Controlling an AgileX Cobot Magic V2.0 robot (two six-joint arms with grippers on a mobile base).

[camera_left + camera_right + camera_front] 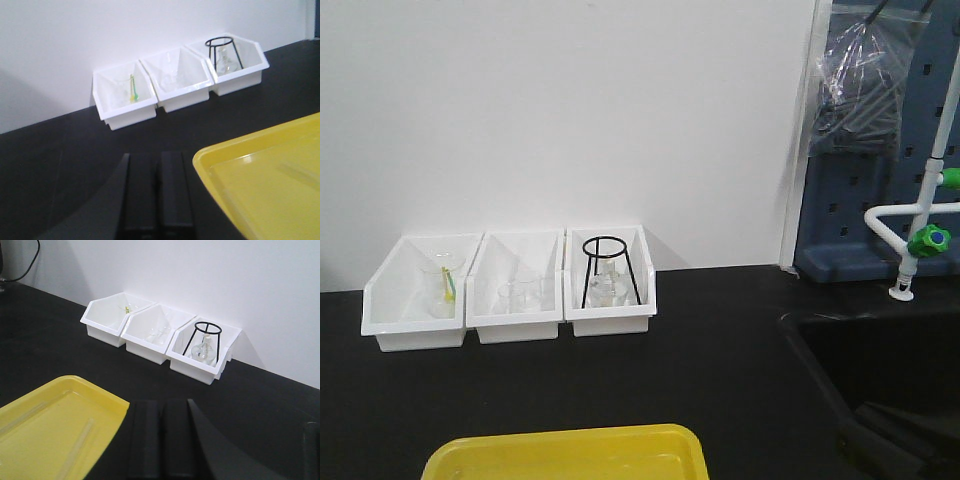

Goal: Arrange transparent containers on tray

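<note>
Matte black bench top [720, 380] against a smooth white wall. Landmark: the wide bright yellow plastic tray [470, 455], glossy, with rounded corners and a raised rim, at the near edge of the bench.

Inside the tray, the right wrist view shows two slim clear glass tubes lying flat on the yellow floor: one [22, 419] nearer the tray's left side, the other [80, 442] toward its right rim, roughly parallel and apart. Both are faint and blurred; mouths cannot be made out. The left wrist view shows a pale straight streak [300, 172] on the tray floor, probably one of these tubes.

Beyond the tray, against the wall, three white plastic bins stand side by side, touching, with sloped open fronts. The left bin [405, 300] holds a clear beaker [442, 280] with a thin yellow-green rod in it. The middle bin [515, 300] holds clear glassware, shape unclear. The right bin [610, 310] holds a black wire tripod stand with a round ring top [608, 268], standing over a round clear glass flask [204, 351].

Right of the tray, a black sink basin [880, 380] is sunk in the bench, with a white tap with green fittings [920, 235] above it.

Left gripper [157, 200]: black flat fingers clenched together, holding nothing, just left of the tray rim. Right gripper [161, 440]: black fingers likewise pressed together, empty, just beside the tray's right rim.
</note>
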